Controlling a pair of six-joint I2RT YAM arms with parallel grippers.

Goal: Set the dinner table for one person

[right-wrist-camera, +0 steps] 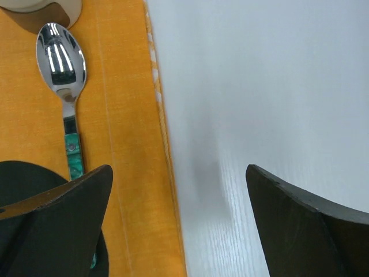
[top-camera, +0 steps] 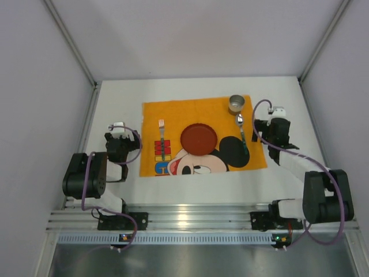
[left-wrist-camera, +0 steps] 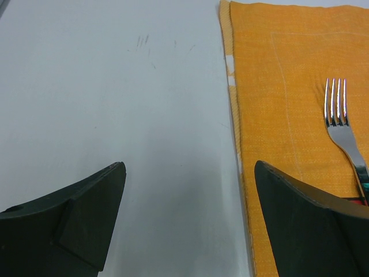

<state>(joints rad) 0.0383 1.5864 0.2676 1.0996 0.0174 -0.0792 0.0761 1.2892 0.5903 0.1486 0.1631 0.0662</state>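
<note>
Table point(top-camera: 115, 104): a large white rectangle that fills the floor of the enclosure. Its far and side edges run right up to the grey walls, and its near edge meets the aluminium rail point(top-camera: 190, 219) that carries the arm bases.

Cloth point(top-camera: 173, 115): orange, lying on the middle of the table.
- Bare white strips show on all four sides.
- The left and right strips are the widest, and each arm sits in its own strip.
- The far strip is narrower; the near strip is about the same.

Left gripper point(left-wrist-camera: 189, 167): spread wide, with nothing between the fingers.
- It is low over the table.
- The cloth's left edge passes just inside its right finger; the other finger is over bare white.
- The fork point(left-wrist-camera: 340, 115) lies on the cloth just beyond that finger, tines pointing away.

Right gripper point(right-wrist-camera: 179, 170): also spread wide and holding nothing.
- The cloth's right edge runs between the fingers, nearer the left one.
- The spoon point(right-wrist-camera: 62, 63) is on the cloth by the left finger, bowl away and its green handle passing under that finger.

Other items on the cloth:
- The plate point(top-camera: 199, 139) is round and red-brown, at the centre, between fork and spoon and apart from both.
- The cup point(top-camera: 236, 104) stands at the far right corner, just beyond the spoon's bowl. It looks metallic, but the view is too small to be sure.

Table surface: matte, flat and plain white. There are a few faint grey scuffs point(left-wrist-camera: 144, 43) on the left side and a soft shadow under the right gripper.
</note>
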